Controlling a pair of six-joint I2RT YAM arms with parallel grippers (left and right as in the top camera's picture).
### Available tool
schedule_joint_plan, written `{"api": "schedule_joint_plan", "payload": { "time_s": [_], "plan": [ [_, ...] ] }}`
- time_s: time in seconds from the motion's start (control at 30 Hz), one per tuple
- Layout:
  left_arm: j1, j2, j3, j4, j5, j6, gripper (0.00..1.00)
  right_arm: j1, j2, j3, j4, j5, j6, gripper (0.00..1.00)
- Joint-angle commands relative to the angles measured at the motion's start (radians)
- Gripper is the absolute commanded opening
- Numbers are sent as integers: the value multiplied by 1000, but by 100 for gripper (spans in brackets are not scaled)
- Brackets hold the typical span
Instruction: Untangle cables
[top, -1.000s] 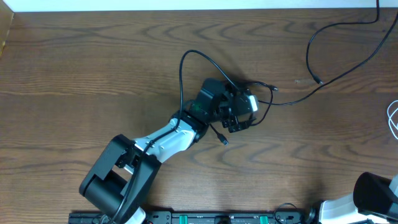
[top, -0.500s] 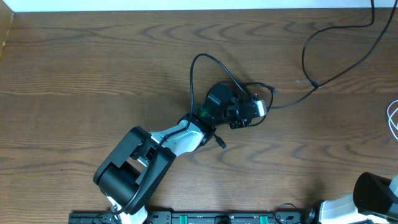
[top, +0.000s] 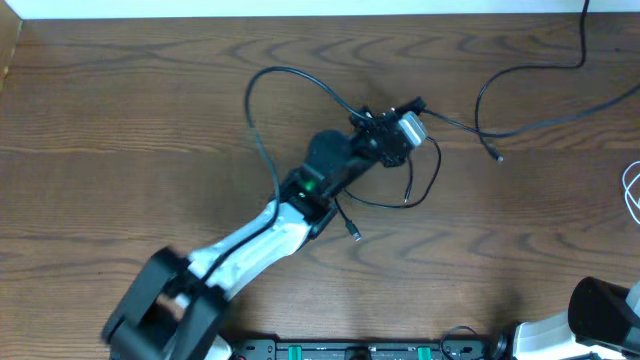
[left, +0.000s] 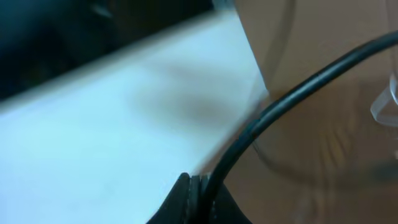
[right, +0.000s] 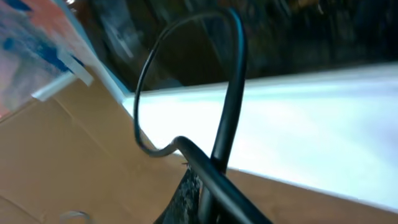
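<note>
Item: black cable (top: 478, 100), on wood counter (top: 120, 120), centre to upper R. We note a small loop just below the left gripper (top: 395, 128), and a long run out to the upper R edge. One plug (top: 498, 157) lies R of that gripper, a second plug (top: 355, 235) beside the left arm (top: 250, 235). Left gripper: closed tight, black cable pinched at the tips, as we see in the wrist view. Item: white cable (top: 624, 192), part loop at far R edge, well apart from the black one. Right gripper (right: 196, 186): closed. A black cord rises from its tips, but we cannot tell which cord or whether it is clamped.
</note>
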Motion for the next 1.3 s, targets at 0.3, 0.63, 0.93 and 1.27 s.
{"api": "schedule_joint_plan", "payload": {
  "time_s": [0.3, 0.63, 0.93, 1.27],
  "plan": [
    [32, -179, 9, -22, -36, -24, 7, 30, -1, 0, -397, 59, -392, 1],
    [34, -176, 9, -73, -55, 15, 8, 148, 33, -2, -730, 48, -668, 1],
    [87, -176, 9, -163, -55, 52, 8, 297, 61, -8, -860, 104, -738, 1],
    [140, -176, 9, -162, -55, 51, 8, 396, 69, -13, -890, 232, -737, 1]
  ]
}}
